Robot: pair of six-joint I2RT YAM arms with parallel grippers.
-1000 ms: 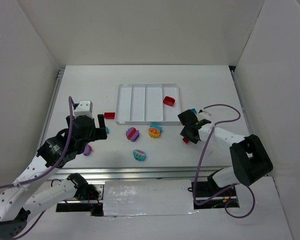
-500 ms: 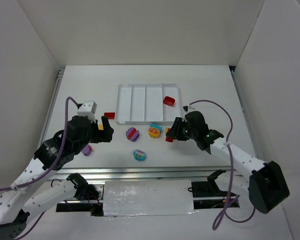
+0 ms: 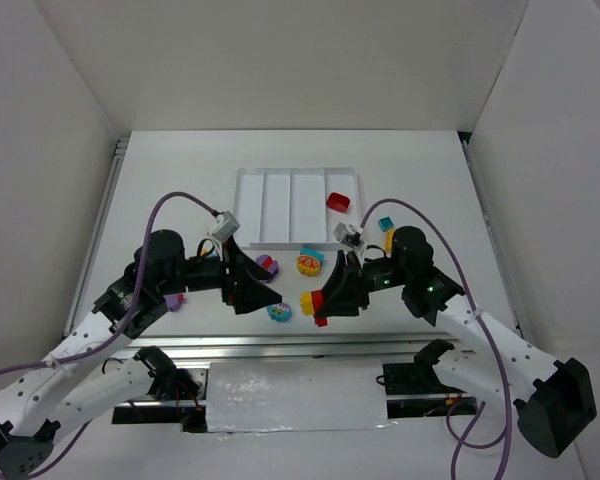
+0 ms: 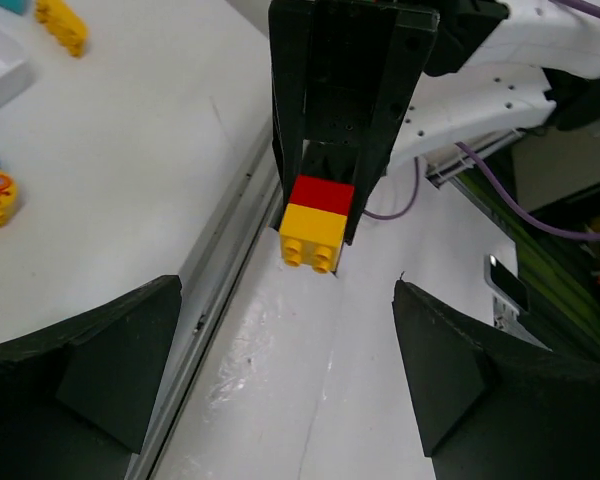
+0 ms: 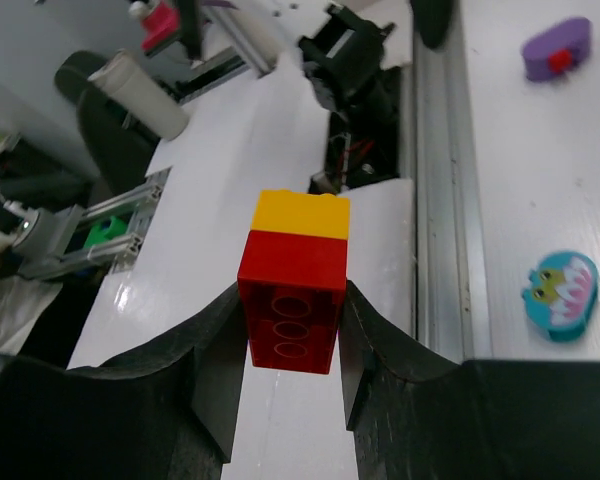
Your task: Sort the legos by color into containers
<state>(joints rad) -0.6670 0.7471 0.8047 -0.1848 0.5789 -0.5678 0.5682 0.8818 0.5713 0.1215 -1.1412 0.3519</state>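
White table (image 3: 180,180) inside plain white walls, my two arms reaching in from the near edge. Far left, a purple piece (image 3: 172,300) with a red bit on it lies loose on the table next to my left arm. My left gripper (image 3: 252,285) is spread wide with nothing in it; the left wrist view shows both fingers far apart and aimed straight at my other hand. A purple striped round (image 3: 267,265) sits just behind it, partly covered. The tray (image 3: 248,205) is behind that. Its three left compartments look bare. Only the rightmost one holds anything, a single red brick (image 3: 338,201). In front of the tray, a teal round (image 3: 278,311) and a yellow-orange round (image 3: 308,264) with a teal bit touching it are unsorted on the table. My right gripper (image 3: 322,303) is clamped on a red-and-yellow stack (image 5: 293,283), held off the table near the front edge and pointing at my left gripper. The stack is two colours stuck together, so I judge it has to be pulled apart before either half can go in, probably by my left fingers taking the yellow end. Further right, a teal brick (image 3: 386,224) and a yellow brick (image 3: 390,240) lie close together beside the tray's right side. Progress is early: one piece in, no colour finished, the rest out on the table or in my grip.
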